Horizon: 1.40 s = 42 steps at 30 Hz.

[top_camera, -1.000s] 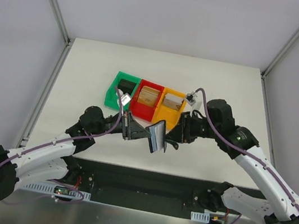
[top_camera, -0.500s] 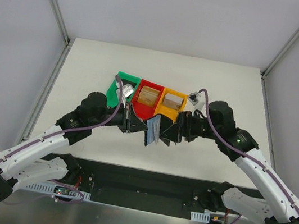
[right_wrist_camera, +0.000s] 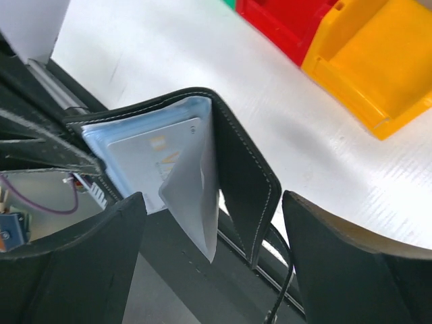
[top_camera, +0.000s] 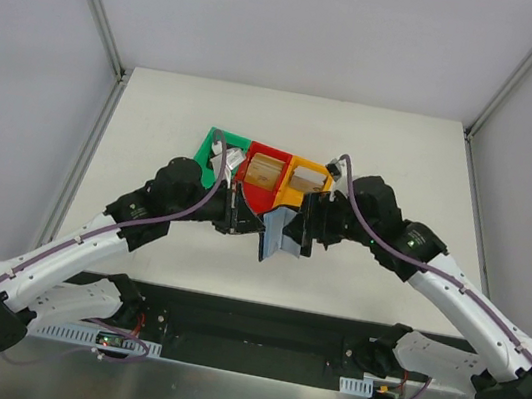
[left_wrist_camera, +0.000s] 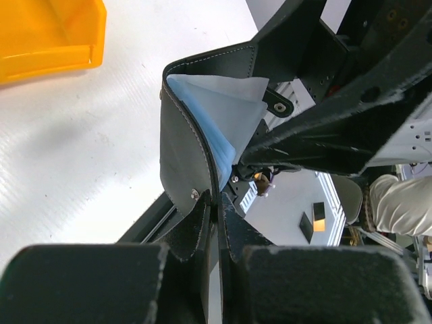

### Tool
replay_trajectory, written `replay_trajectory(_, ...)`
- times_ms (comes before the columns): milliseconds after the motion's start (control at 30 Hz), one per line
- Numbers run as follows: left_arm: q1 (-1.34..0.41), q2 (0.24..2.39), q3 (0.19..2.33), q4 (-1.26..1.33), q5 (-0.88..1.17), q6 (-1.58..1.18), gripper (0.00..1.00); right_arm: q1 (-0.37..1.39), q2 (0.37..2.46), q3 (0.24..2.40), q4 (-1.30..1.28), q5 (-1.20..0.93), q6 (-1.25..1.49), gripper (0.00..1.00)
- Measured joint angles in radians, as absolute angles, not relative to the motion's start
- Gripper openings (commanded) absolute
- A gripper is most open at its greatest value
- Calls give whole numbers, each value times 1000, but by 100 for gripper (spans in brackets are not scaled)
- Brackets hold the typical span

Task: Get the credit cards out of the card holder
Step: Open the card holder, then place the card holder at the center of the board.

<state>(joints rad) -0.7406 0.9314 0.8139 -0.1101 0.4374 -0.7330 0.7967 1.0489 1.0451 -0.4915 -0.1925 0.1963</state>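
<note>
Two arms met over the white table (top_camera: 157, 122), with a black card holder (top_camera: 281, 234) held in the air between them.
A row of green, red and orange bins (top_camera: 271, 152) sat at mid-table, and the holder hung just toward the near edge from them. The left gripper (left_wrist_camera: 214, 223) was clamped on the holder's lower flap. The right gripper (right_wrist_camera: 212, 223) had its jaws spread wide to either side of the holder. Pale blue cards (right_wrist_camera: 145, 158) showed inside the opened holder.
</note>
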Motion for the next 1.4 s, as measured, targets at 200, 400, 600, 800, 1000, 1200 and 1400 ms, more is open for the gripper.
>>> replay_trajectory(200,-741,930,814,-119,438,-744,0,796,1062,1045,-508,-133,188,53)
replay_trajectory(400,-741,891,808,-115,440,-745,0,796,1048,1035,-521,-85,181,61)
replay_trajectory(600,-741,827,743,-61,464,-760,0,782,981,971,-505,-137,176,72)
replay_trajectory(800,-741,804,661,29,500,-802,0,773,963,907,-434,-257,194,62)
replay_trajectory(1000,-741,790,631,87,522,-823,0,773,961,878,-372,-343,211,37)
replay_trajectory(1200,-740,790,593,130,523,-823,8,773,957,868,-362,-360,215,5)
replay_trajectory(1400,-738,771,525,139,515,-821,50,772,945,825,-363,-357,208,0)
